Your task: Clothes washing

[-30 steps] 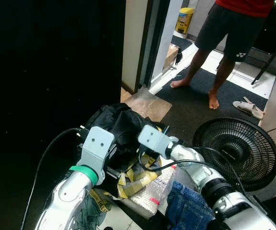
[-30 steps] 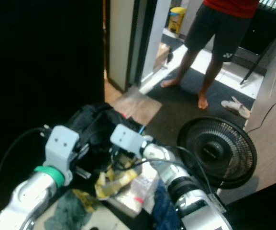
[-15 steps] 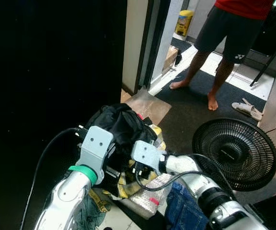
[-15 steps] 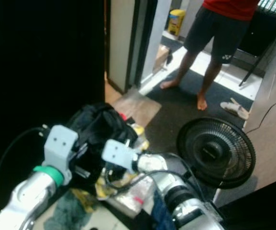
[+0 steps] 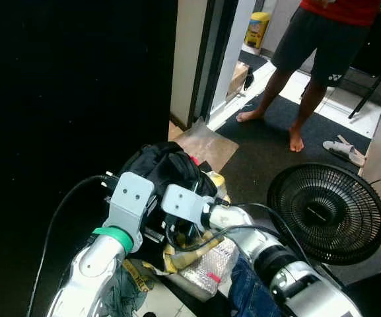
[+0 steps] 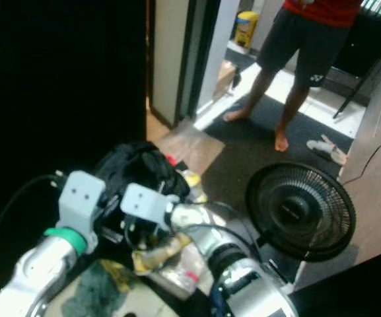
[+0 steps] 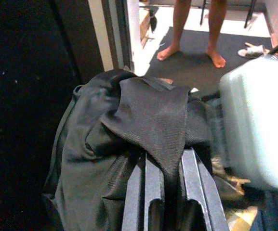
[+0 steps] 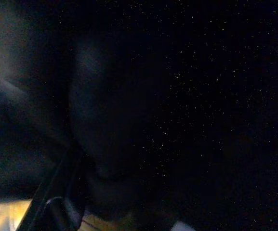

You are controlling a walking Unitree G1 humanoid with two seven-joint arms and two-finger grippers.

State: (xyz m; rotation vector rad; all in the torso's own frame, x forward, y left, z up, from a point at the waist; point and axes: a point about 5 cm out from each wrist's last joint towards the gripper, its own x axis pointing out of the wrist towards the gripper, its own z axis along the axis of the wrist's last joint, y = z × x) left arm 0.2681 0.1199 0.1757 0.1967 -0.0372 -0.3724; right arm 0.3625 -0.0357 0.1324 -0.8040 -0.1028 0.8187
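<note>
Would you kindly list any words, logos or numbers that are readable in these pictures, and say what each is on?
No text reads clearly.
White logo on the person's dark shorts: a mark, too small to read.
Yellow container by the doorway: dark printing, blurred.
Hub of the black fan: faint lettering, illegible.
Yellow patterned cloth under the grippers: dark marks, unreadable.

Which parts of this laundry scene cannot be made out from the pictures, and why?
- Right end effector: right wrist view too dark to judge its grip.
- Person: cut off above the waist by the top edge.
- Pile under the black garment: covered by cloth and arms.
- Left of doorway: plain blackness.
</note>
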